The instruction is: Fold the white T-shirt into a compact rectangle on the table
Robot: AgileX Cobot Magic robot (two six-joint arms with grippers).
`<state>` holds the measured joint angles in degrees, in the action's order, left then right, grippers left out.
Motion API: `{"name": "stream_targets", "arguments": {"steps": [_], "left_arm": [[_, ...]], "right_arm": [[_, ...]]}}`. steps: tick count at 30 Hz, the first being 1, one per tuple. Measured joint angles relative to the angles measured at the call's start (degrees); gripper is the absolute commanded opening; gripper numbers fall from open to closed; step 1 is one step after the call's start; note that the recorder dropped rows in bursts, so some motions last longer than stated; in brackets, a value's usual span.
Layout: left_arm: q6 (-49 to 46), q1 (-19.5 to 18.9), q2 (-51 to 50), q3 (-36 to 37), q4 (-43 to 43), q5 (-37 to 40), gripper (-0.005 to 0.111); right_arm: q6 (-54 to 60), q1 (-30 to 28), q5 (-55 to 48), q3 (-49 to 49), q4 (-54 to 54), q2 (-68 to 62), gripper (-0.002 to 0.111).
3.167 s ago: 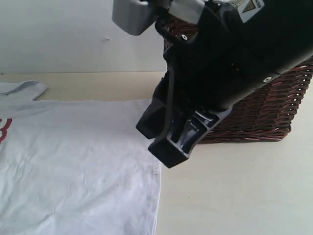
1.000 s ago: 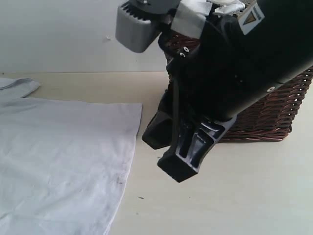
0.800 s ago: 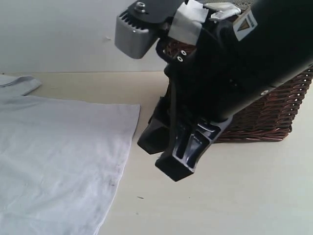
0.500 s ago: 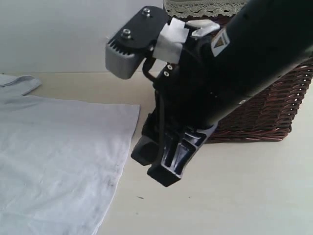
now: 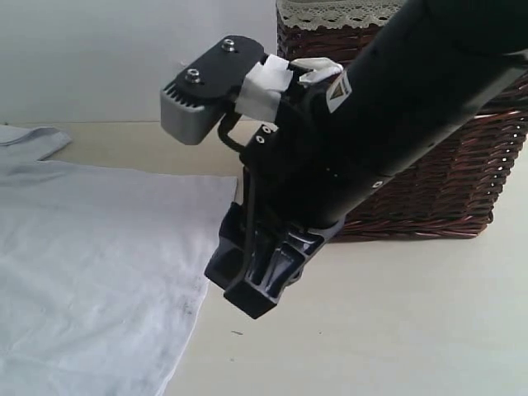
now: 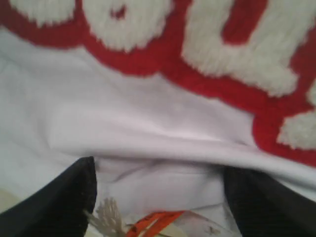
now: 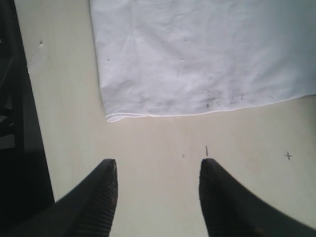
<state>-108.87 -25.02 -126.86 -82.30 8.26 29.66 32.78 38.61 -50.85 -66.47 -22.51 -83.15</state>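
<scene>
With the white T-shirt lying flat at the left of the table, no fold shows yet; the right gripper beside its hem and the left gripper above its lettering are both released.

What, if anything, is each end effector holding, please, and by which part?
Nothing. The right end effector is open above the table beside the white T-shirt; the left end effector is open over its orange tag.
</scene>
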Motion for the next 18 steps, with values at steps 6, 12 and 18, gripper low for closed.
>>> {"name": "stream_targets", "arguments": {"steps": [6,12,18], "left_arm": [[-0.1,1.2,2.2,3.6,0.1,0.0,0.071],[0.1,1.3,5.9,8.1,-1.3,1.0,0.071],[0.3,1.8,10.1,13.6,-2.6,4.6,0.071]], "right_arm": [[0.0,0.0,-0.9,0.0,-0.7,0.0,0.051],[0.2,0.0,-1.4,0.0,-1.2,0.0,0.051],[2.6,0.0,-1.5,0.0,-1.2,0.0,0.051]]}}
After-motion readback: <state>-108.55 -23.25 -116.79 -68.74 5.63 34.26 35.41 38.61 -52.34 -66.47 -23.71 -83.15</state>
